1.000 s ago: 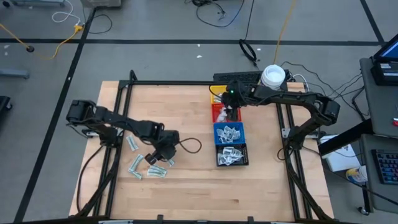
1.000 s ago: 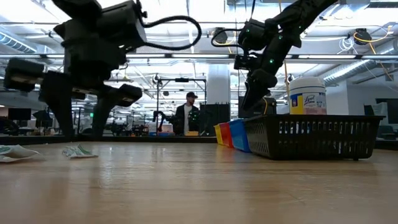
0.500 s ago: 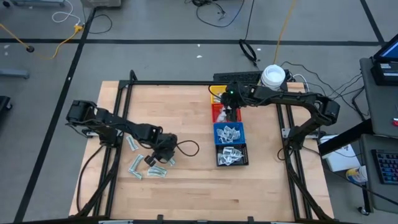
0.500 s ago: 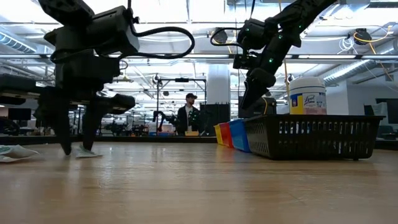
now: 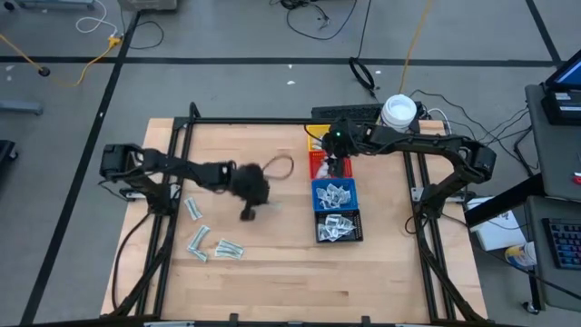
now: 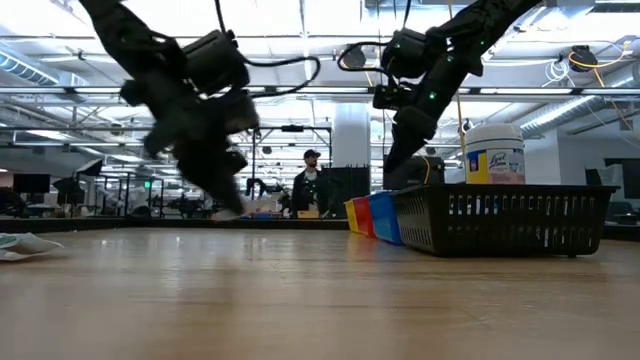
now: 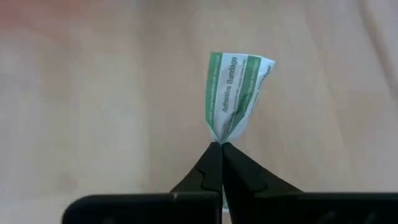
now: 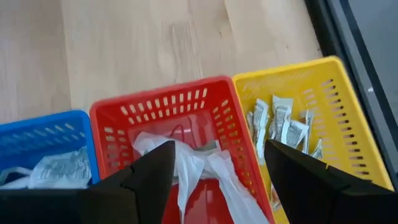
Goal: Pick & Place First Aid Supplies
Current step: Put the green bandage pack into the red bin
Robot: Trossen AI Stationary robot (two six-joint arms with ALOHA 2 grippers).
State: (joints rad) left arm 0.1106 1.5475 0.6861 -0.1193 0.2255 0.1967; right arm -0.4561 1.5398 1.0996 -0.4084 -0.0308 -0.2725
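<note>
My left gripper [image 5: 246,215] has moved across the table since a second ago, when it was down among the loose packets; now it hangs low and closer to the red bin [image 5: 320,163], blurred in the high view. Its jaws, half open then, are now pinched tight on an adhesive bandage wrapper [image 7: 236,93], pale green and white, standing up from the fingertips [image 7: 211,163] with bare wood behind it. From table height, the left gripper [image 6: 225,205] sits clear above the tabletop, arm slanting down from the upper left.

Four pale green wrappers [image 5: 211,238] lie on the table well apart from the red bin, on the left arm's side, where five or so lay before.

My right gripper [image 5: 338,166] has not moved: it hovers over the red bin, jaws spread wide, holding nothing. Through its wrist camera I see crumpled white wrapping [image 8: 193,165] in the red bin [image 8: 124,118], sachets [image 8: 280,124] in the yellow bin [image 8: 323,93] next to it, and packets [image 8: 59,168] in the blue bin [image 8: 37,130] on the other side.
</note>
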